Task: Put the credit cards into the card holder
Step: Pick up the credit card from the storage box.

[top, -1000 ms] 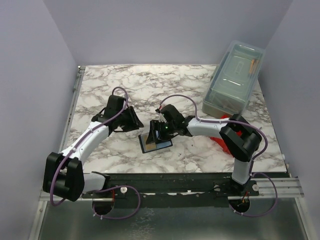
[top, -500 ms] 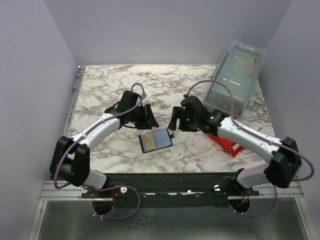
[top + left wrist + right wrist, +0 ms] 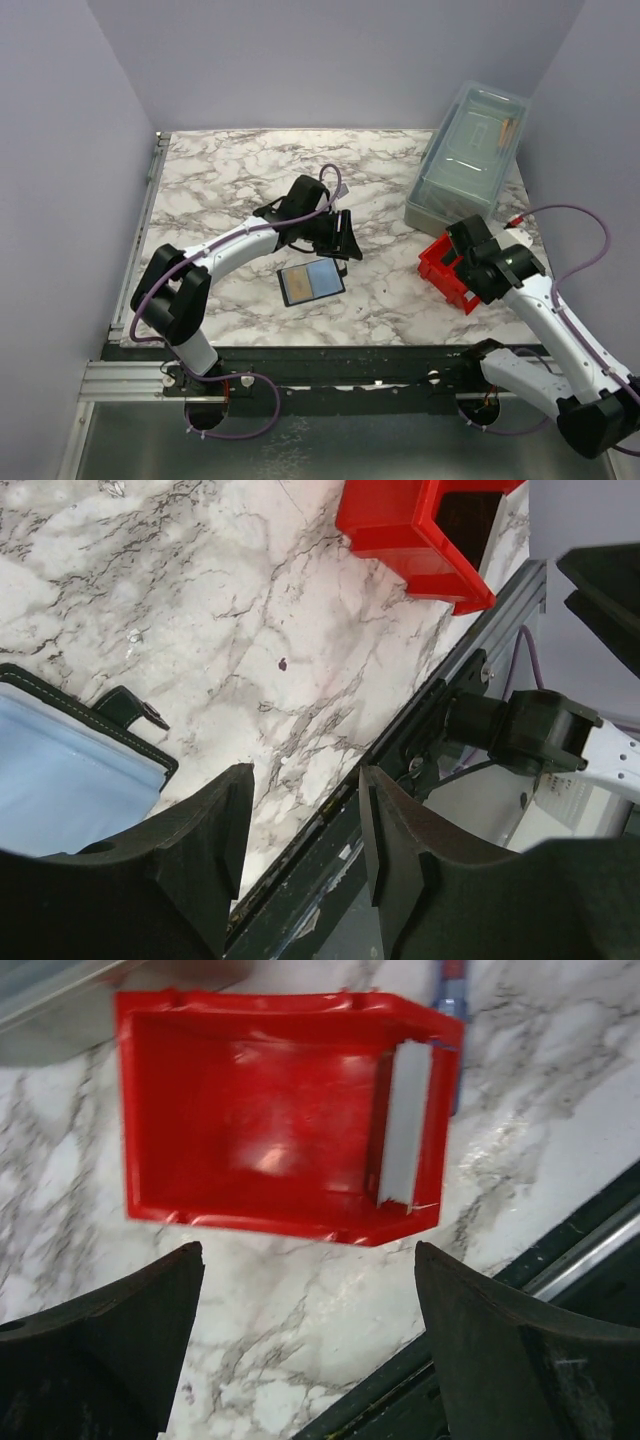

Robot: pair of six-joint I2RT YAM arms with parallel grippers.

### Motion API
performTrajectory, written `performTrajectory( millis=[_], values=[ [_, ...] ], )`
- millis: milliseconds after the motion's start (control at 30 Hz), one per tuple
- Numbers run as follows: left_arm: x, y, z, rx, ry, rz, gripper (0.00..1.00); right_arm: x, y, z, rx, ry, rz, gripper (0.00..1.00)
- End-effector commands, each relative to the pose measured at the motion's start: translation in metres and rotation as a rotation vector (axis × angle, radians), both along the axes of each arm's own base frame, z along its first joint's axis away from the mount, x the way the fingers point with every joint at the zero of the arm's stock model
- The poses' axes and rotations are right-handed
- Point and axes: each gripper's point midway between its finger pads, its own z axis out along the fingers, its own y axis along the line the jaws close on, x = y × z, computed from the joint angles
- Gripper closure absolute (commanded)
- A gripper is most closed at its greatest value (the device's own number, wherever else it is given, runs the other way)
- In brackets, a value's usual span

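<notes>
The card holder lies open on the marble near the front edge, between my two arms. The orange-gold patch on its left half looks like one of the credit cards lying in it. My right gripper hangs over the red bin, jaws spread wide with nothing between them. To fetch a next card well, I judge I should come straight down, keep my fingers off the bin's walls and pinch the card by its edges (I see no orange card in there, only a pale strip by one wall, so I should look first). My left gripper is partly spread and empty. Its arm stretches toward the table's middle, tips in the air to the right of the holder, well above the table.
</notes>
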Motion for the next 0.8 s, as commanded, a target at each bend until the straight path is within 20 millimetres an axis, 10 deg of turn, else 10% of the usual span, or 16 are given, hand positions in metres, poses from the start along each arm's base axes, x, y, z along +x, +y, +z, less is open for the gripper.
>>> performTrajectory(
  millis=[0, 767],
  values=[
    [-0.013, 0.0, 0.008, -0.048, -0.016, -0.064, 0.48, -0.01, -0.04, -0.025, -0.073, 0.08, -0.234, 0.11],
    [-0.024, -0.003, 0.022, -0.09, -0.029, -0.111, 0.47, -0.003, -0.074, -0.098, 0.006, 0.323, -0.366, 0.22]
  ],
)
